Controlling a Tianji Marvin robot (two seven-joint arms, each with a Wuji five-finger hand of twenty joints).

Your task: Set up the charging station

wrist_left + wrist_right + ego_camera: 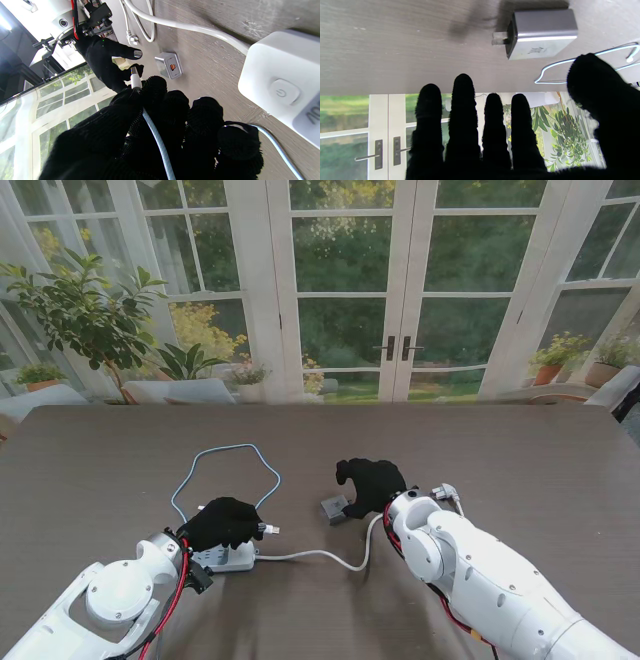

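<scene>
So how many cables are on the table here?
2. A light blue braided cable loops farther from me, its plug end in the left hand. A thick white power-strip cord runs between the arms. Others may be hidden.

Grey charger cube [335,508] lies on its side at table centre, prongs exposed. White power strip [228,557] sits at eight o'clock from it. Pale blue cable [225,465] loops at ten o'clock.

Plants [85,315], glass doors [345,290] behind.
</scene>
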